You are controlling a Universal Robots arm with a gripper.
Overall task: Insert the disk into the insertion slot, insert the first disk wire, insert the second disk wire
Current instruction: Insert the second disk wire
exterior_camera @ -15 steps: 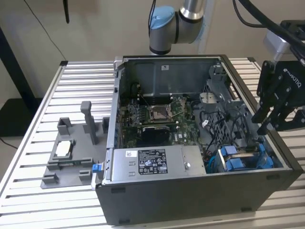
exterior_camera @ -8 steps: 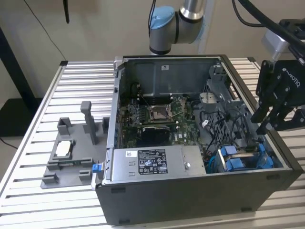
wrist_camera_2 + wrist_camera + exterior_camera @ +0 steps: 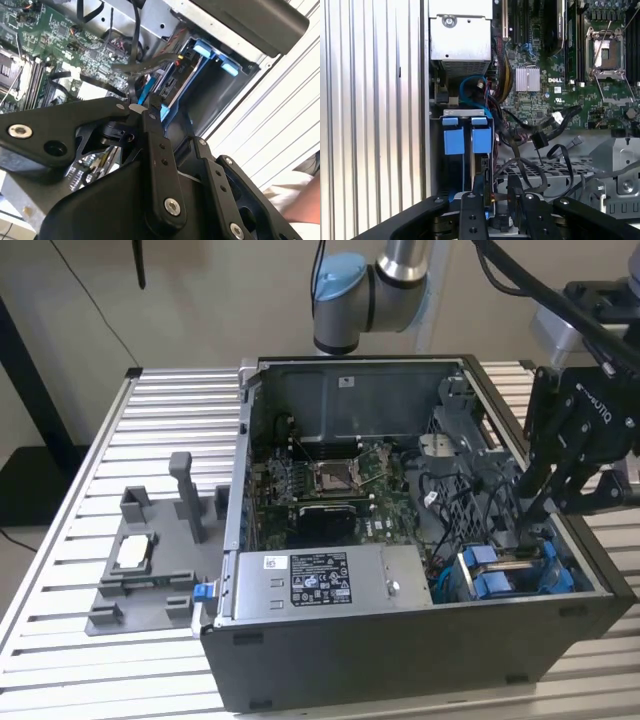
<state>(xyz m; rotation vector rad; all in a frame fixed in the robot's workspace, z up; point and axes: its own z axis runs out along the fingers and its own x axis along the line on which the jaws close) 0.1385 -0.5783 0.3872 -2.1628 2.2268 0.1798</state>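
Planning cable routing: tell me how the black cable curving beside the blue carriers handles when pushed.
Probably floppy: the black cable sags in a loose curve. Likely light, being thin. Its free connector end may swing or snag neighbouring cables when nudged.

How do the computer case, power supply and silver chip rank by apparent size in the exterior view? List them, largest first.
1. computer case
2. power supply
3. silver chip, lying on the grey fixture

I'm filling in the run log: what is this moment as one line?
claw: at drive bay, beside thin blue cable | blue plastic disk carriers: seated in bay | black computer case: open
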